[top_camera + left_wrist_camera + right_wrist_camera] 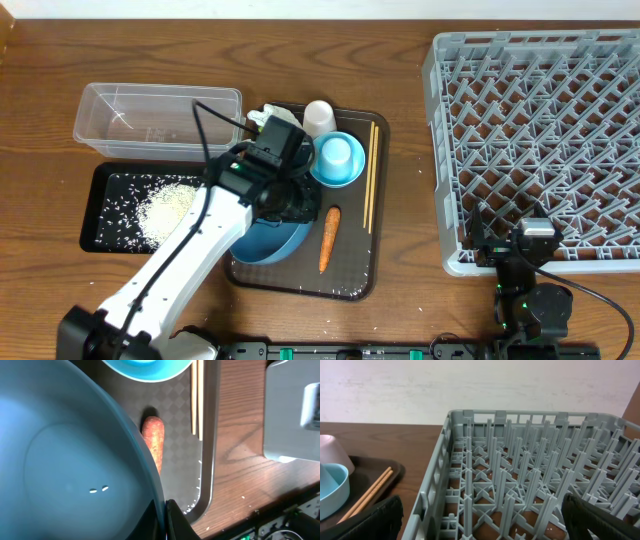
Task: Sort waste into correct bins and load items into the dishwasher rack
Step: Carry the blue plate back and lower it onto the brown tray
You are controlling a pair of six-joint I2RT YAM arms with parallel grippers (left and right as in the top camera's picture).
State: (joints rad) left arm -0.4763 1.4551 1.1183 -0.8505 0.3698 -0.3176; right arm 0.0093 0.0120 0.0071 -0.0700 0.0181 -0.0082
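Note:
My left gripper [297, 212] is shut on the right rim of the large blue plate [268, 243], which it holds over the brown serving tray [350, 285]. In the left wrist view the rim runs between the two black fingertips [176, 519], and two rice grains [99, 489] cling to the plate [65, 460]. An orange carrot [329, 238] [154, 440] lies just right of the plate. The light-blue bowl [337, 160], a white cup [319, 117] and the chopsticks [371, 175] also sit on the tray. My right gripper [533, 236] [482, 522] stands open at the grey rack's [540, 130] front edge, holding nothing.
A clear tub [158, 122] stands at the back left. In front of it is a black tray [100, 225] with a heap of white rice [168, 208]. Some white crumpled paper [262, 117] shows behind my left wrist. Bare wooden table runs between the serving tray and the rack.

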